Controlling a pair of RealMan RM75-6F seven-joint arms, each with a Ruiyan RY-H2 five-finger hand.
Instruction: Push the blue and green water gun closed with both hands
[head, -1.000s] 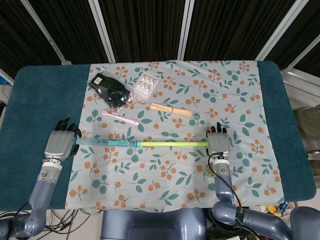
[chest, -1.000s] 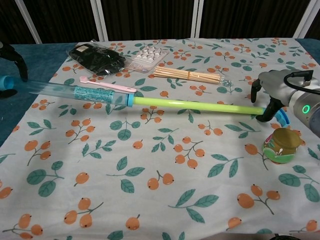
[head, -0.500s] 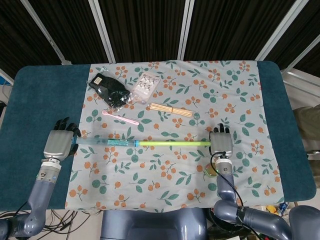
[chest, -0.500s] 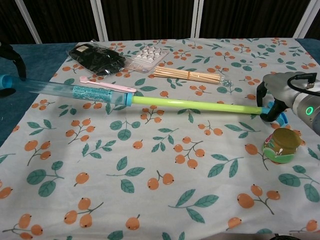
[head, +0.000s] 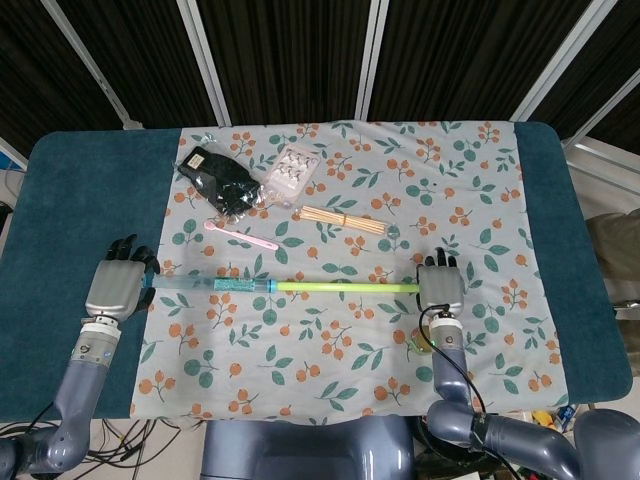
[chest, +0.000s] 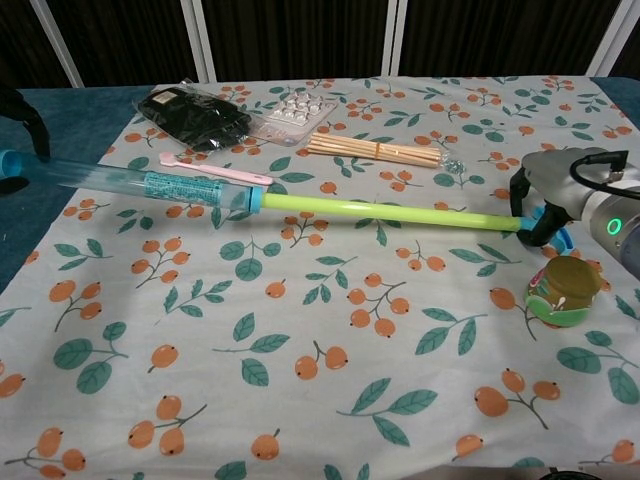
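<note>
**Water gun stretched out between two hands**

Water gun (chest: 300, 203) lies across the tablecloth (chest: 300, 380), green rod fully out. Right hand (chest: 545, 195) curls around its right end; left hand (head: 118, 283) cups the blue tip (grip unclear). Farther back: skewers (chest: 375, 150), black pouch (chest: 195, 115)

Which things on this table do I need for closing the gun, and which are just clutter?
Needed:
- long blue and green water gun, green rod pulled out
- left hand at its blue end
- right hand at its green end

Clutter:
- black packet
- clear blister pack
- bundle of wooden sticks
- pink spoon
- small round green and gold container
</note>
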